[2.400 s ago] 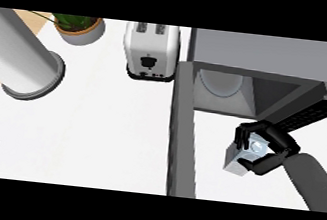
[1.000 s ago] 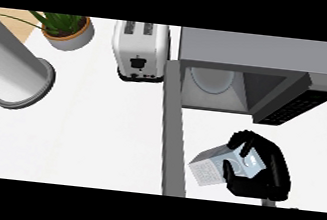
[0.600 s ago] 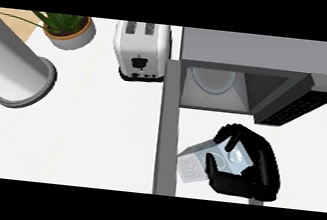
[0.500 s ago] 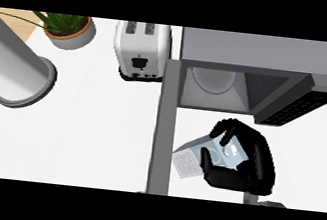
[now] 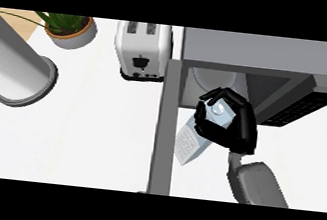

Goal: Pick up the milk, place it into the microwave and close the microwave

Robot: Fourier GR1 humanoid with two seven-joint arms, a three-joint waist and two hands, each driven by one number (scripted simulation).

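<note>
Right robot hand (image 5: 231, 126) curled round milk (image 5: 196, 144), microwave (image 5: 275, 68) mouth, open door (image 5: 167, 127) alongside

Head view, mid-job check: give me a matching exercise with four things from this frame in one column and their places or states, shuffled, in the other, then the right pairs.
Things:
1. milk carton
2. microwave door
3. toaster
4. potted plant

Places or states:
A. far left corner of the counter
B. swung open toward the robot
C. held by the right robot hand in front of the microwave opening
D. standing just left of the microwave

Pairs: 1-C, 2-B, 3-D, 4-A
</note>
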